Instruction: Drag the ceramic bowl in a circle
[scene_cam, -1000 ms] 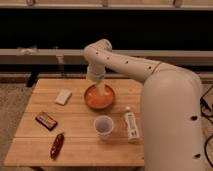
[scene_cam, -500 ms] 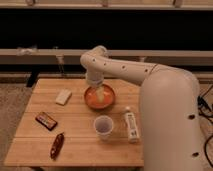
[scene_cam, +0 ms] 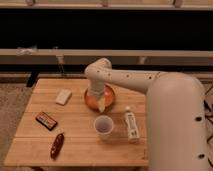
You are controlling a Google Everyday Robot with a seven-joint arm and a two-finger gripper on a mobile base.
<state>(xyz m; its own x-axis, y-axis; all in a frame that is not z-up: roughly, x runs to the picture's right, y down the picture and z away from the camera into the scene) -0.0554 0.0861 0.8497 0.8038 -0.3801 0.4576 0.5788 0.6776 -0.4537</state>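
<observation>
Cream arm [scene_cam: 150,82], pale claw [scene_cam: 101,104] at tip

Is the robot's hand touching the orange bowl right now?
Cannot tell. In the camera view the hand sits inside the outline of the ceramic bowl, near its front rim, but the overlap hides whether it actually meets the surface.

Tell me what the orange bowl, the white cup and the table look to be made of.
The orange bowl: likely glazed ceramic, its inside glossy. The white cup: matte, paper or plastic; unclear. The table: light wood, plank seams showing. The tool reaches down above the bowl.
</observation>
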